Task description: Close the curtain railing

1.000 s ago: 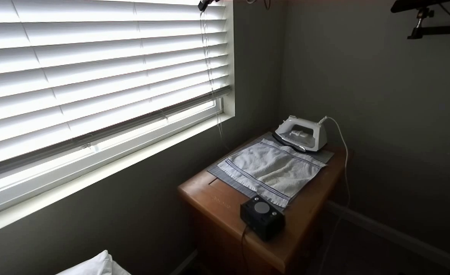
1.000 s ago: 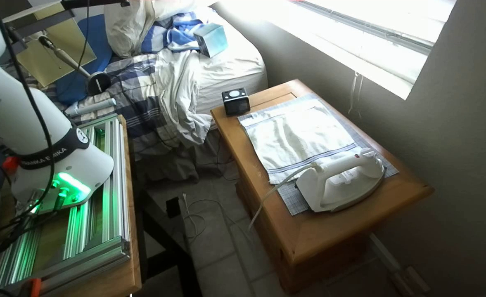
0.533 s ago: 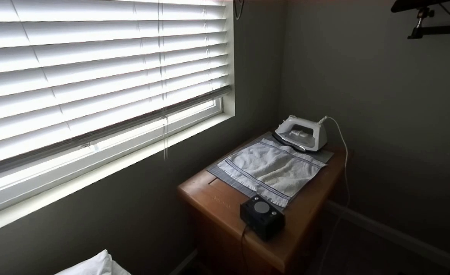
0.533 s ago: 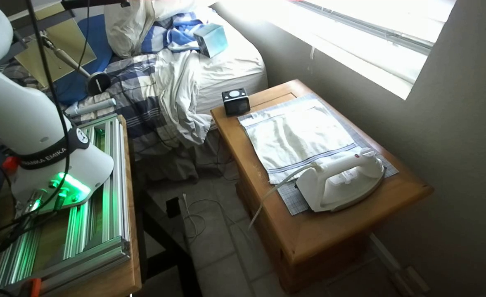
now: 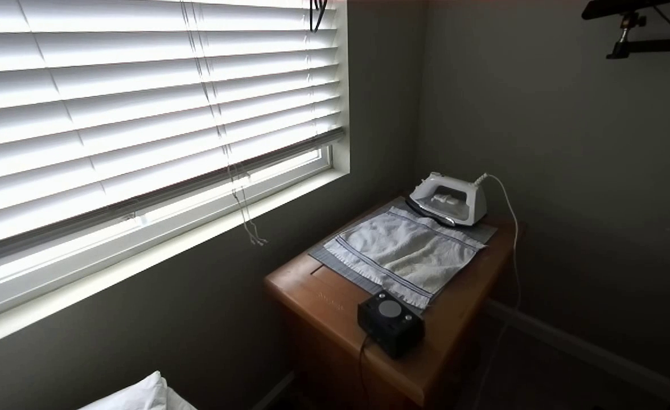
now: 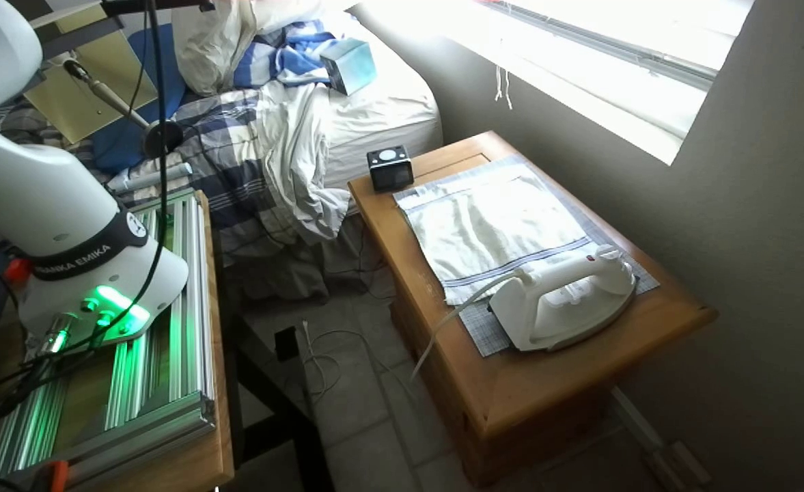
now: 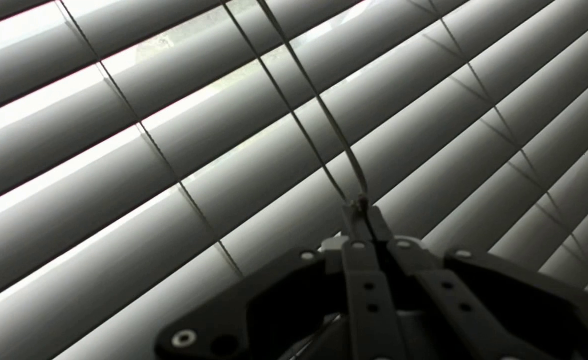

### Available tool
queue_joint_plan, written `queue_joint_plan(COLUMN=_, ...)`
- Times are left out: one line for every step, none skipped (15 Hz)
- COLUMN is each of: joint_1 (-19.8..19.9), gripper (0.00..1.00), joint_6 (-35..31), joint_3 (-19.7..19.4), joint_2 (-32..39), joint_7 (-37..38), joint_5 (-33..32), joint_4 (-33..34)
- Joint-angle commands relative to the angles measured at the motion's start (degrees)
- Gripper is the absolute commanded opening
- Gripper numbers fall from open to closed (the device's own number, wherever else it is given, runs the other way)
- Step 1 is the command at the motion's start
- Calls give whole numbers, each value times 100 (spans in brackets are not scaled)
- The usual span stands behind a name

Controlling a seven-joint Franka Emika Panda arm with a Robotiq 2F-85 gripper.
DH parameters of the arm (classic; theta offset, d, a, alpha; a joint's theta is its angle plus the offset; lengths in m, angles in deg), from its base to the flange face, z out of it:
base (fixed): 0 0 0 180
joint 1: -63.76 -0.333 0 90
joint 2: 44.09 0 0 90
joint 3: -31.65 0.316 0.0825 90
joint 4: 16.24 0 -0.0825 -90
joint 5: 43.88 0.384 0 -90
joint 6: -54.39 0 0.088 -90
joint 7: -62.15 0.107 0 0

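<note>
So the big white window blind point(image 5: 141, 91) of long horizontal slats can be found around 10 o'clock in an exterior view, its bottom rail point(image 5: 186, 185) hung above the pale sill point(image 5: 158, 254), with a bright strip of window point(image 5: 198, 197) left uncovered in between. In the wrist view the whole background is filled by it, gaps shown between slats up at 10 o'clock. The dark metal fingers point(image 7: 366, 260) are seen at 5 o'clock there, tips pinched together on the thin hanging cords point(image 7: 332, 120), which are strung up toward 11 o'clock. Loose cord ends point(image 5: 260, 241) are also shown dangling just below the sill in both exterior views. At 5 o'clock in an exterior view, a grey woven mat point(image 5: 340, 267) is laid on an orange-brown wooden counter point(image 5: 295, 282) and mostly covered by a white towel point(image 5: 409, 250) with striped edges; a white clothes iron point(image 5: 471, 208) is parked at the counter's 1 o'clock, and a black boxy gadget point(image 5: 390, 336) with a round silver dial is set at its 6 o'clock.
</note>
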Motion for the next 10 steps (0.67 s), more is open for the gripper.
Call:
queue_joint_plan(joint_1=-11, gripper=3, joint_6=4, joint_3=-41, joint_2=-15, joint_7=1, joint_5=0, joint_4=3)
queue_joint_plan(joint_1=-22, gripper=3, joint_6=5, joint_3=-75, joint_2=-23, joint_7=1, joint_5=0, joint_4=3)
queue_joint_plan(joint_1=-28, gripper=3, joint_6=5, joint_3=-87, joint_2=-26, joint_7=1, joint_5=0, joint_4=3)
queue_joint_plan(joint_1=-29, gripper=3, joint_6=5, joint_3=-89, joint_2=-26, joint_7=1, joint_5=0, joint_4=3)
queue_joint_plan(joint_1=-30, gripper=3, joint_6=5, joint_3=-89, joint_2=-27, joint_7=1, joint_5=0, joint_4=3)
queue_joint_plan(joint_1=-31, gripper=3, joint_6=5, joint_3=-89, joint_2=-29, joint_7=1, joint_5=0, joint_4=3)
queue_joint_plan(joint_1=-32, gripper=1, joint_6=5, joint_3=-89, joint_2=-31, joint_7=1, joint_5=0, joint_4=3)
queue_joint_plan(joint_1=-123, gripper=1, joint_6=96, joint_3=-178, joint_2=-31, joint_7=-3, joint_5=-11, joint_4=-70)
queue_joint_plan(joint_1=-148, gripper=1, joint_6=217, joint_3=17, joint_2=154, joint_7=-63, joint_5=-65, joint_4=-80)
queue_joint_plan(joint_1=-201, gripper=1, joint_6=309, joint_3=87, joint_2=234, joint_7=-58, joint_5=-63, joint_4=-130)
